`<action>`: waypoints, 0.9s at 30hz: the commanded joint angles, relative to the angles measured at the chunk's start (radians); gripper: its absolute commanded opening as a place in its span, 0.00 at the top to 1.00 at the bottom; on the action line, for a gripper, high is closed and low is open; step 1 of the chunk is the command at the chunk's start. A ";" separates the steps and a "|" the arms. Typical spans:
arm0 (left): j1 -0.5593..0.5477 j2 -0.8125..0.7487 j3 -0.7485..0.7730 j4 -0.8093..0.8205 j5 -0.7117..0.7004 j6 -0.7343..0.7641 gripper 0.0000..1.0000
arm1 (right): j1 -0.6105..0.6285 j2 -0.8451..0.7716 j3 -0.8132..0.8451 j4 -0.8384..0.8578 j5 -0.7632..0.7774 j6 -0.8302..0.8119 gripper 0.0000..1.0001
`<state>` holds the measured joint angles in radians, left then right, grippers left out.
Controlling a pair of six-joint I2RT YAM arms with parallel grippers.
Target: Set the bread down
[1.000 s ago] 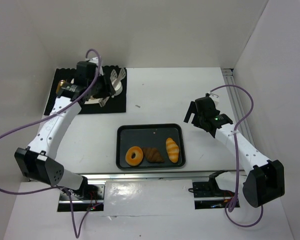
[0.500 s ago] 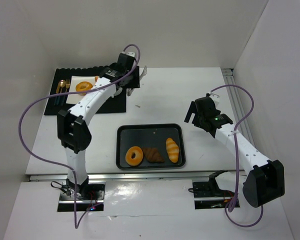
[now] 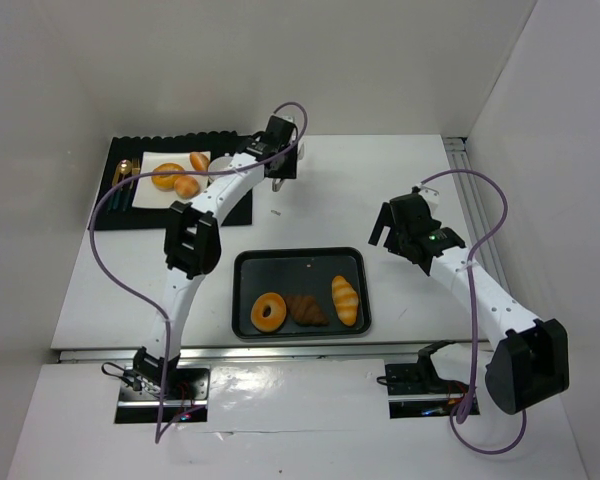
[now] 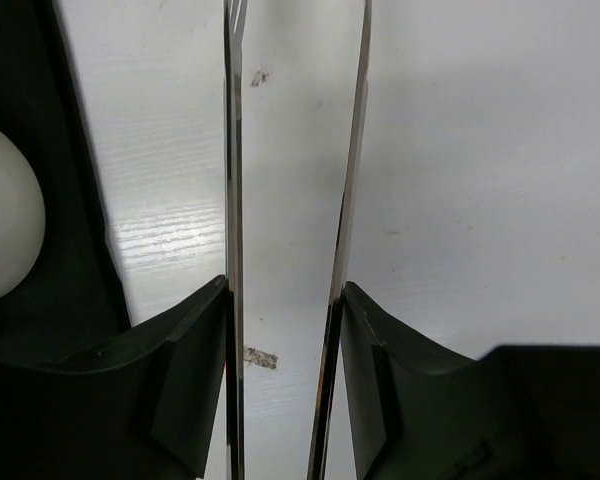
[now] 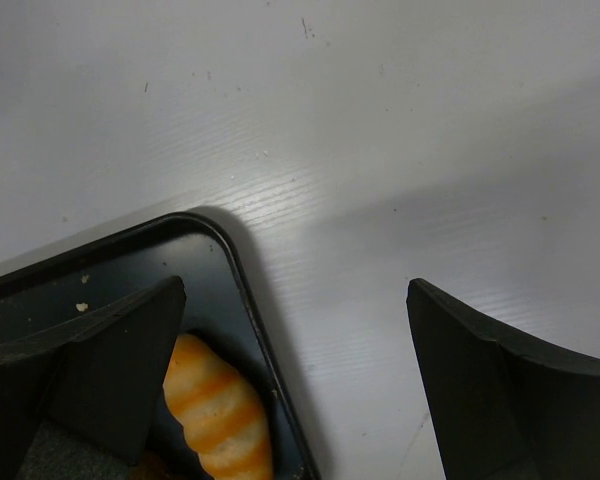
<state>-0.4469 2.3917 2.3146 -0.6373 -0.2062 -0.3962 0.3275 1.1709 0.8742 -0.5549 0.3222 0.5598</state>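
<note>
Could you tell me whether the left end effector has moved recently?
Yes: the left end effector, holding tongs, swung right, from above the black mat to beyond its edge.

The white tabletop (image 3: 340,190) carries a black mat (image 3: 130,218) at its far left corner. A black rectangular tray (image 3: 300,268) sits near the middle, toward the near edge, apart from the mat. A small dark speck (image 3: 277,212) lies on the bare surface just right of the mat.
</note>
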 commanded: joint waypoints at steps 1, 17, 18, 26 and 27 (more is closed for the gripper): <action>-0.001 0.043 0.043 0.014 -0.024 0.023 0.42 | -0.002 0.006 0.003 0.023 0.011 0.002 0.01; -0.001 -0.005 0.023 -0.015 0.062 0.045 0.00 | -0.002 0.035 0.005 0.041 0.002 0.002 0.01; -0.001 -0.021 0.023 -0.024 0.062 0.054 0.00 | -0.002 0.035 0.015 0.041 0.002 0.002 0.01; -0.001 -0.389 -0.261 -0.050 0.151 -0.004 0.04 | -0.002 0.035 0.034 0.021 0.011 0.011 0.01; -0.001 -0.435 -0.312 -0.050 0.160 -0.032 0.04 | -0.002 0.035 0.034 0.021 0.011 0.011 0.01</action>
<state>-0.4469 2.1433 2.0953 -0.6918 -0.0978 -0.3817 0.3275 1.2041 0.8753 -0.5529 0.3183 0.5606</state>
